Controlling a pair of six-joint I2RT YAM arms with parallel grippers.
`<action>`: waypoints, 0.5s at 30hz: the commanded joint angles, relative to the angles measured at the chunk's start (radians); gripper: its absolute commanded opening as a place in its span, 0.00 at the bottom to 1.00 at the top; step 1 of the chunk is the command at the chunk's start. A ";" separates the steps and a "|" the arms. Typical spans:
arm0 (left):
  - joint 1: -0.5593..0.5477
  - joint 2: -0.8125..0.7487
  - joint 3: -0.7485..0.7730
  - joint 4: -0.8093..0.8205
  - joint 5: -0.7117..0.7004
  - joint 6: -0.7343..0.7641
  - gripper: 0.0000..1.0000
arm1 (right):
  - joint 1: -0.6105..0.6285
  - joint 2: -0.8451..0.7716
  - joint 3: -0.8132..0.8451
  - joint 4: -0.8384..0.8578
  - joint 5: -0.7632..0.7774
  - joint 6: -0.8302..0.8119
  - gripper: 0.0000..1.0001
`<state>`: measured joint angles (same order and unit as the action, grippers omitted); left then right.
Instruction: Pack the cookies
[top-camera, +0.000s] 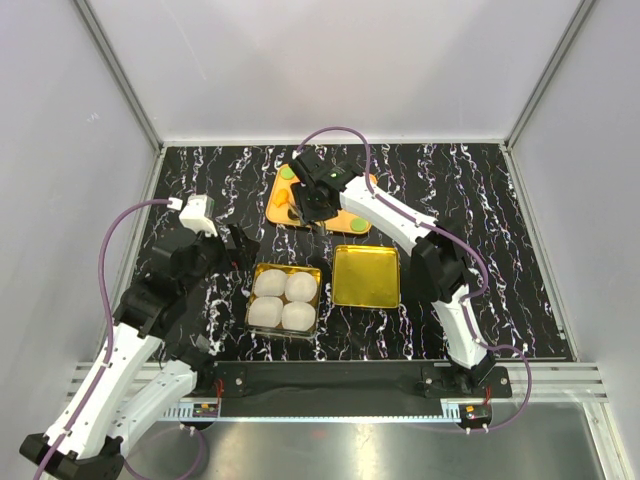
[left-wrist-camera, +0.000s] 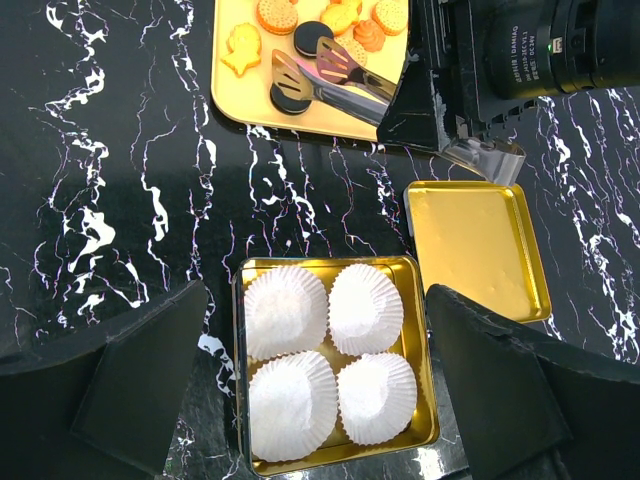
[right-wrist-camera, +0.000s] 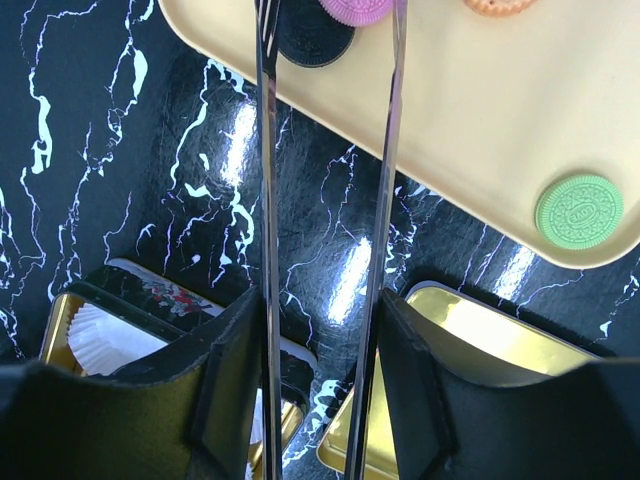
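Your left gripper (left-wrist-camera: 315, 330) hangs wide apart and empty, high beside the back left corner of the gold tin (left-wrist-camera: 419, 350) of pleated paper cups (left-wrist-camera: 285, 310) toward the front edge. Near the far edge, your right gripper (right-wrist-camera: 320, 360) clamps thin polished tongs (right-wrist-camera: 266, 200) that bracket a ridged pink cookie (right-wrist-camera: 355, 10) on the smooth yellow tray (right-wrist-camera: 480, 120). Slick steel could squirt that flat disc loose.

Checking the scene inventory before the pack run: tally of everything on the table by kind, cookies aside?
White fluted paper cups: 4
Square gold tin holding them: 1
Square gold lid: 1
Yellow flat tray: 1
Metal tongs: 1
Total: 8
Cookies left out, as asked.
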<state>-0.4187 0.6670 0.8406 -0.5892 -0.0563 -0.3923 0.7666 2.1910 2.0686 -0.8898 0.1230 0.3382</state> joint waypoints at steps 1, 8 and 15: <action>0.004 -0.010 0.005 0.034 0.013 -0.002 0.99 | -0.004 -0.004 0.027 -0.005 0.033 -0.008 0.51; 0.004 -0.010 0.003 0.034 0.013 0.000 0.99 | -0.021 -0.022 0.012 0.005 0.026 -0.001 0.45; 0.004 -0.014 0.005 0.034 0.013 0.000 0.99 | -0.032 -0.042 0.010 0.003 0.029 0.004 0.38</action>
<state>-0.4187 0.6670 0.8406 -0.5896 -0.0563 -0.3923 0.7448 2.1910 2.0686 -0.8890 0.1299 0.3374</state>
